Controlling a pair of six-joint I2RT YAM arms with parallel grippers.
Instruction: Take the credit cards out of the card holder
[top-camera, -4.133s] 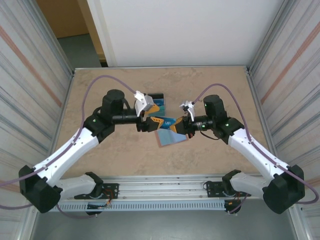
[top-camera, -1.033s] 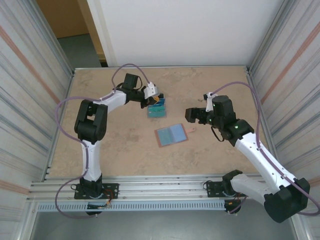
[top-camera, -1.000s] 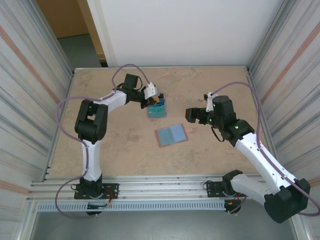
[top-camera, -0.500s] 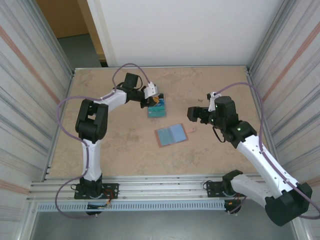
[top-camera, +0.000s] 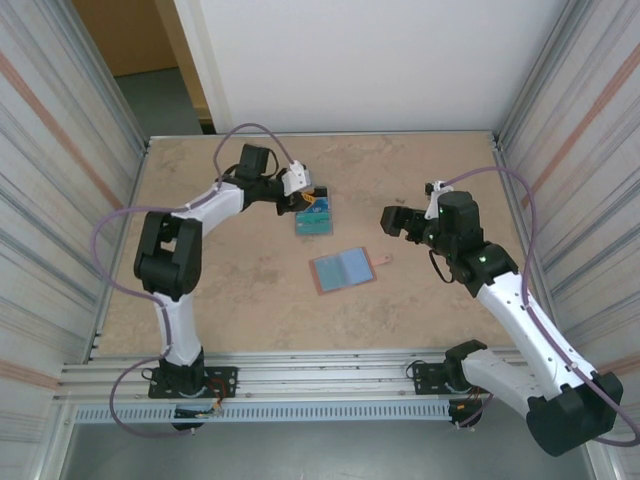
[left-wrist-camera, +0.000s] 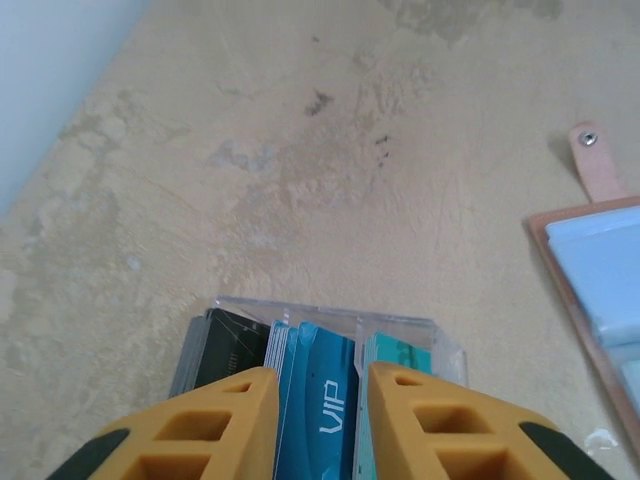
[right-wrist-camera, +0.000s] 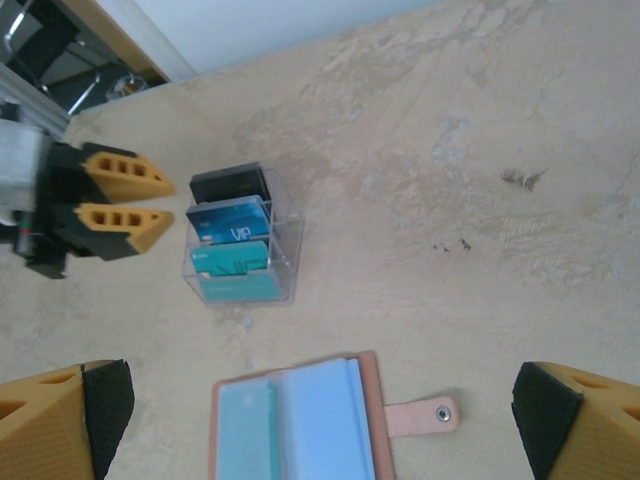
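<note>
Blue-teal plastic credit cards sit in a clear box; left claw and right claw gape empty. Next, probably inspect the open reddish-brown leather card holder for leftovers.

This looks like a robot lab. A left arm and a right arm are bolted to a metal rail at the near edge of a bare desk. Ribbed side walls close in the desk's left and right edges, and a white board closes its far edge. Purple cables loop from the arms.
</note>
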